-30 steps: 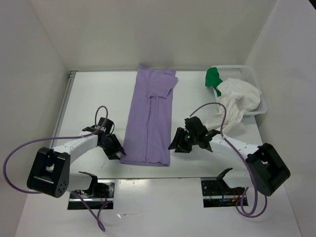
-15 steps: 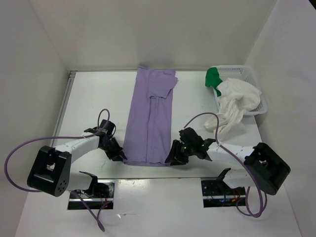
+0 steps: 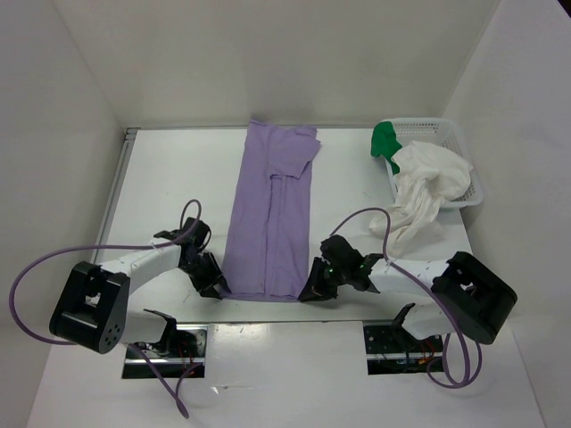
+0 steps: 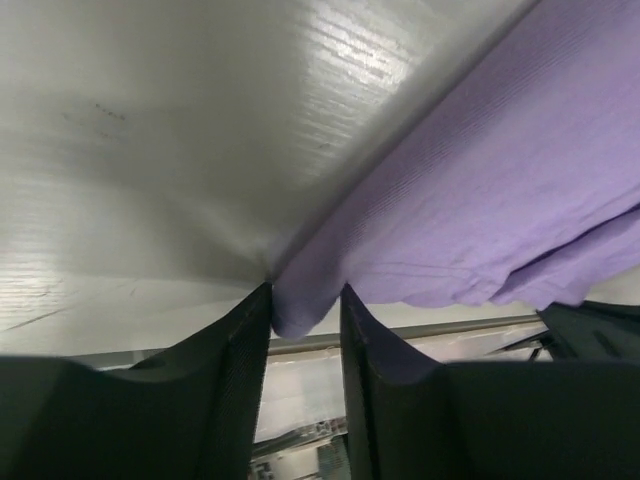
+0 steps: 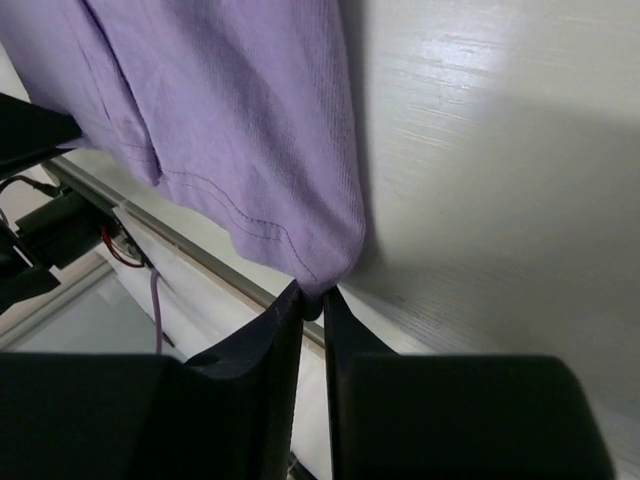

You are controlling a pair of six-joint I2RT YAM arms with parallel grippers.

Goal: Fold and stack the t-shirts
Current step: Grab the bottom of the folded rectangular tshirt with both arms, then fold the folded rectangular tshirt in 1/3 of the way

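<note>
**Shirt one part-folded, two more wait at basket**

Left gripper (image 4: 305, 293) clamps the near-left hem corner of the lavender shirt (image 3: 272, 214), cloth filling the gap btwn its jaws. The shirt lies mid-table (image 3: 169, 178) as a long narrow strip running away from the arms, both sides already turned in. Right gripper (image 5: 312, 295) nips the near-right hem corner, jaws almost together w/ cloth caught at the tips.

Further right, the green shirt (image 3: 385, 140) sits bunched at the far-left corner of the basket (image 3: 442, 122). The white shirt (image 3: 428, 187) lies crumpled in the basket, spilling over its near rim onto the table.

Progress, as judged: the lavender shirt's lengthwise folds look done and its crosswise fold isn't made yet. W/ both hem corners gripped, that fold appears to be the step in hand. Green & white are unfolded, and no stack is begun.
</note>
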